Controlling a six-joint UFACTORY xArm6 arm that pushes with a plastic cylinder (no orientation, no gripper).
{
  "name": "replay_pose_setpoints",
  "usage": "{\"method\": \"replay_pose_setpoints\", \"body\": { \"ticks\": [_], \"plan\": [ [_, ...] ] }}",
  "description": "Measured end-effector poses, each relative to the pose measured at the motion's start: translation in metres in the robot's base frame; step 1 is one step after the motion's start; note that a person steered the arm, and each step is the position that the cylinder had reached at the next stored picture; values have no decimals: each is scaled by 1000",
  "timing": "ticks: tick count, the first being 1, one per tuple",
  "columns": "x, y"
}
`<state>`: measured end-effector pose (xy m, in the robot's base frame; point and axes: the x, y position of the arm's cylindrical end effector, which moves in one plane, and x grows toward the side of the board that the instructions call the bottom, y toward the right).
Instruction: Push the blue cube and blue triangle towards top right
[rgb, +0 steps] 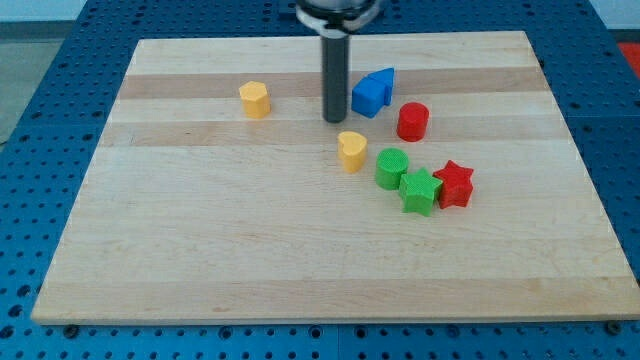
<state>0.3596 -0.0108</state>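
While my tip (335, 120) rests just left of the blue cube (367, 97) and blue triangle (383, 78), holding nothing, you see the red cylinder (412, 121) near their right; the yellow heart (351, 150) sits just below.

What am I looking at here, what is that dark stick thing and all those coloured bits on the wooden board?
This is one camera picture looking down at a slant on a wooden board that lies on a blue perforated table. The dark stick is the rod of a robot arm; it has no grasping tool and holds nothing. It only pushes things with my tip, which slides on the board.

The coloured bits are small blocks. Just to the view's right of my tip sit the blue cube and the blue triangle, close together. Further right is a red cylinder. Below my tip lies a yellow heart; then a green cylinder, a green star and a red star. Another yellow block stands alone at the view's left.
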Motion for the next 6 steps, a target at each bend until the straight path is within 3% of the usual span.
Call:
{"method": "replay_pose_setpoints", "body": {
  "ticks": [2,5,6],
  "plan": [
    [-17,70],
    [-46,66],
    [-26,64]
  ]
}}
